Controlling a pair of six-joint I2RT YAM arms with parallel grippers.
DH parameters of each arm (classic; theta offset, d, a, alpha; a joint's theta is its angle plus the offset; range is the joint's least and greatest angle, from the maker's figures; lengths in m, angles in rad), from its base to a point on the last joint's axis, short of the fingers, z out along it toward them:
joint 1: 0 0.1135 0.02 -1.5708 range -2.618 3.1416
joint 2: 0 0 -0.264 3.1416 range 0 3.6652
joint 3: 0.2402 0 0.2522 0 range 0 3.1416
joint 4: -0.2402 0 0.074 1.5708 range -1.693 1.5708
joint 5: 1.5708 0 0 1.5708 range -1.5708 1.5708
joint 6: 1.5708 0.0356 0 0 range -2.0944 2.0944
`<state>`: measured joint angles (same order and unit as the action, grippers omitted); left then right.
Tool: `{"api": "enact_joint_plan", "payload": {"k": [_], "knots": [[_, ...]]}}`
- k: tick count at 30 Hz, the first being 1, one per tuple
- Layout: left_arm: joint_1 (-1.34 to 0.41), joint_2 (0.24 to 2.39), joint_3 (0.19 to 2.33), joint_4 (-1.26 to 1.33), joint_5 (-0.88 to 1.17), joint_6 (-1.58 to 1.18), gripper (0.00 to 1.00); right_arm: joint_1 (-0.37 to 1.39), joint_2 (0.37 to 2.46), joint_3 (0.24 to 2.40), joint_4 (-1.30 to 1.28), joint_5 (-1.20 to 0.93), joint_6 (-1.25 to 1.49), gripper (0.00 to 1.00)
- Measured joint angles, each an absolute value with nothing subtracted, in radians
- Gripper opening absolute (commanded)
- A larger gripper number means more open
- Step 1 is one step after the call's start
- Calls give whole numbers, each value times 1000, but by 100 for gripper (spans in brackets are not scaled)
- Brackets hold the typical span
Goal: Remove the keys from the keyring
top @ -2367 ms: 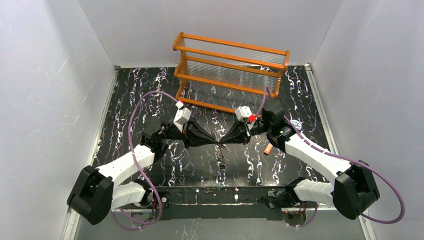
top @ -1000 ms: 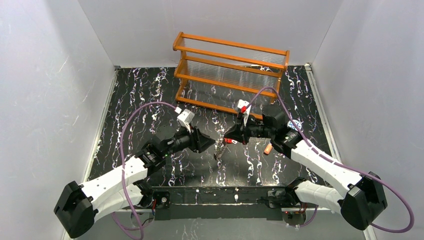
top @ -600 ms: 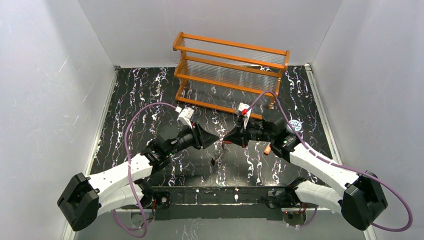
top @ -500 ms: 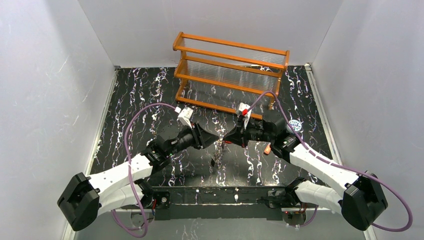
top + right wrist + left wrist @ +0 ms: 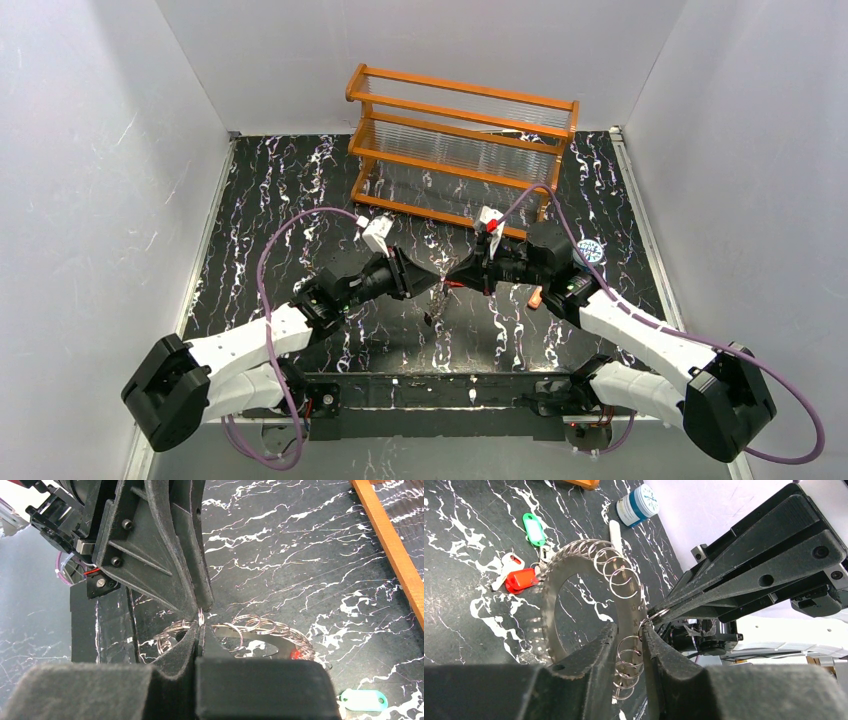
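Note:
The keyring (image 5: 555, 587), a flat grey metal ring hung with several small wire rings, stands off the table between the two arms (image 5: 433, 306). My right gripper (image 5: 200, 627) is shut on one wire ring at the keyring's rim; its tips (image 5: 653, 619) reach in from the right. My left gripper (image 5: 630, 632) straddles the keyring's band, a pad against each edge. A red-headed key (image 5: 521, 580) and a white one (image 5: 504, 569) hang at the far side. A green-headed key (image 5: 534, 528) lies on the table apart from the keyring (image 5: 362, 700).
An orange wooden rack (image 5: 460, 130) of clear tubes stands at the back; its lower rail (image 5: 390, 545) runs close by. A blue-white lidded jar (image 5: 639, 505) and a white tube (image 5: 616, 530) lie beyond the ring. An orange-capped tube (image 5: 535, 297) lies under the right arm.
My left arm has moved in towards the right gripper and its jaws have opened slightly round the keyring's band. The right gripper has stayed shut, holding the ring up.

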<state>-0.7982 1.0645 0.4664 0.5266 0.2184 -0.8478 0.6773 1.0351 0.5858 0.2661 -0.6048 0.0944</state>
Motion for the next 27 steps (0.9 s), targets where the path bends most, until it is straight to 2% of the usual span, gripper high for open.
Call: {"api": "enact_joint_plan", "payload": {"k": [2, 7, 13, 19, 27], "knots": [[-802, 1071, 466, 534, 224, -848, 16, 677, 1034, 584, 268, -605, 94, 1], [-813, 1084, 467, 545, 235, -846, 18, 679, 1024, 574, 272, -604, 93, 1], [-817, 1084, 467, 555, 244, -847, 0, 681, 1014, 573, 272, -601, 78, 1], [-818, 1075, 472, 537, 245, -822, 0, 681, 1007, 564, 266, -596, 52, 1], [-818, 1037, 575, 362, 246, -683, 0, 684, 956, 558, 238, -589, -45, 1]]}}
